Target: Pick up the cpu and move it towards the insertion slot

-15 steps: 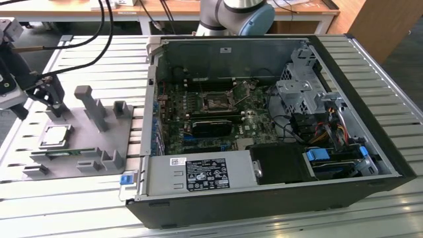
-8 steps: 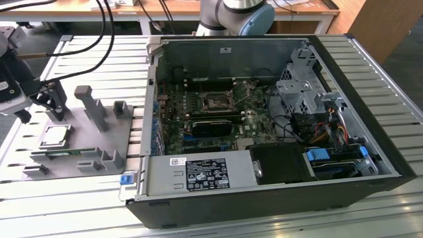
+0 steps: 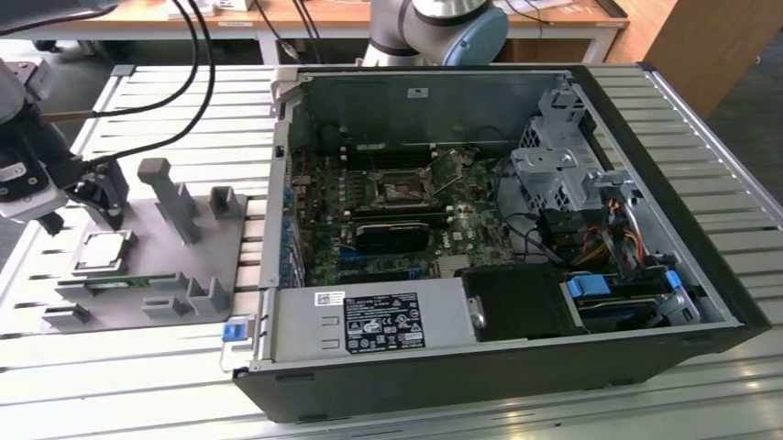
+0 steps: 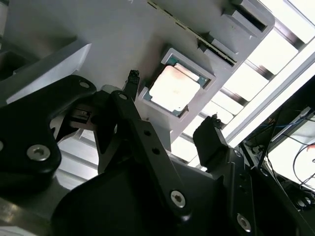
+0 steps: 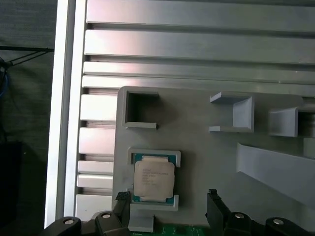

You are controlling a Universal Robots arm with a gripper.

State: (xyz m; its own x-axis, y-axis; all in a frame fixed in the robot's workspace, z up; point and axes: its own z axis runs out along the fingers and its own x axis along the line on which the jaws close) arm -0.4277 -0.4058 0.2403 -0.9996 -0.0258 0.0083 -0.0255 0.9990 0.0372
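Note:
The cpu (image 3: 102,251), a flat square chip with a shiny silver top, lies in a square recess of the grey fixture (image 3: 183,261) at the exterior view's left. My gripper (image 3: 81,220) hangs just above it, open and holding nothing. In both wrist views the two black fingers stand on either side of the cpu (image 4: 173,88) (image 5: 154,179), apart from it, with the gripper (image 4: 172,101) (image 5: 168,195) not yet centred over the chip. The insertion slot (image 3: 401,189), a square socket with a dark centre and a metal frame, sits on the motherboard inside the open computer case.
The open computer case (image 3: 685,238) takes up the middle and the exterior view's right. A long black card (image 3: 391,235) lies just below the socket. Grey posts (image 3: 165,197) rise from the fixture beside the gripper. A green memory stick (image 3: 108,286) lies along the fixture's near side.

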